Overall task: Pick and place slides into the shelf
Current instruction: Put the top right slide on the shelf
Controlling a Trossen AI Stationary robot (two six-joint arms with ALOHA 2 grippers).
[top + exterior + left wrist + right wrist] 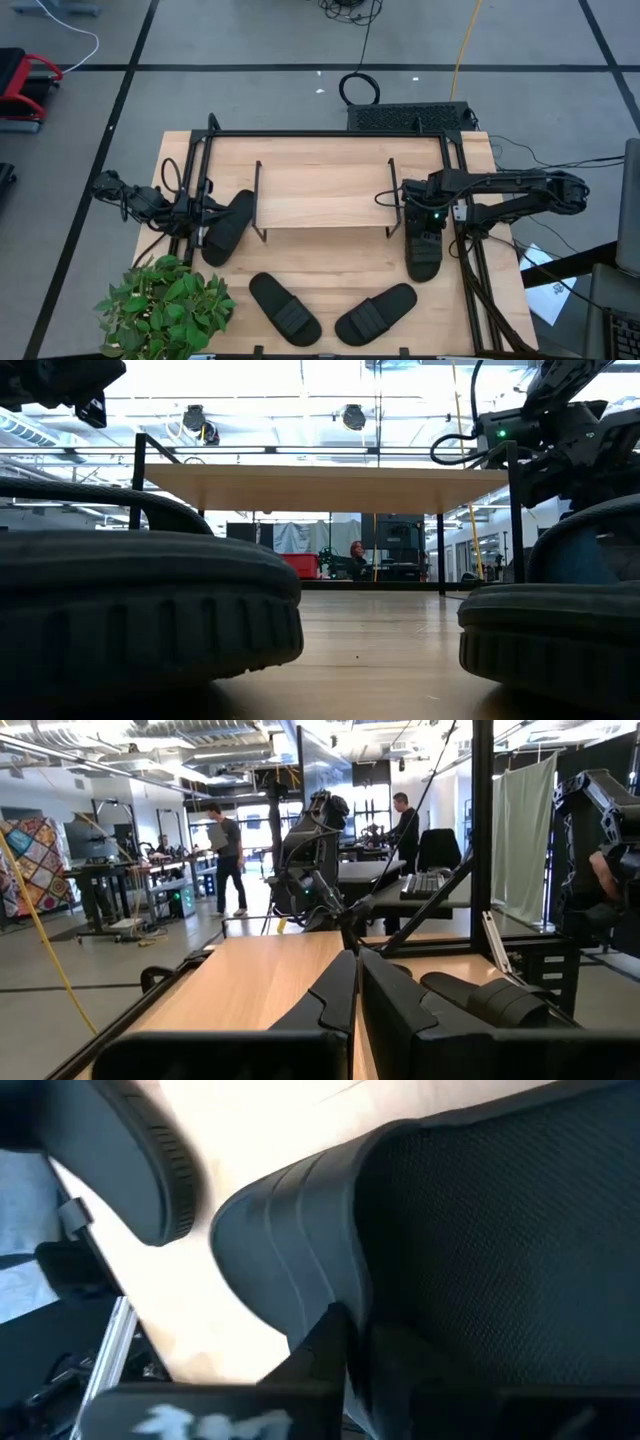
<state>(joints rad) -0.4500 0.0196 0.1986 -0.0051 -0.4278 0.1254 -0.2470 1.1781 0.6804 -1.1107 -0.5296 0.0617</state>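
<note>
Four black slides show in the high view. One slide [228,228] lies by the shelf's left legs. Another [424,252] is right of the shelf's right legs, under my right gripper [425,228], which is shut on it. Two more [285,307] [375,312] lie sole-down on the near part of the table. The shelf [322,198] stands mid-table on thin black legs, with nothing on its wooden board. My left gripper [357,990] is shut and holds nothing; the left slide [490,1000] lies just beside it. My right gripper has the right slide by its ribbed strap [300,1270], the fingers [328,1342] pinching the strap's edge. It comes from above, pointing down, over the slide's far half. Whether the sole is off the table, I cannot tell.
A potted green plant [165,305] stands at the table's near left corner. A black metal frame [330,133] runs around the table, with posts close to both arms. The two near slides [140,610] [550,640] fill the low view. People stand in the room beyond.
</note>
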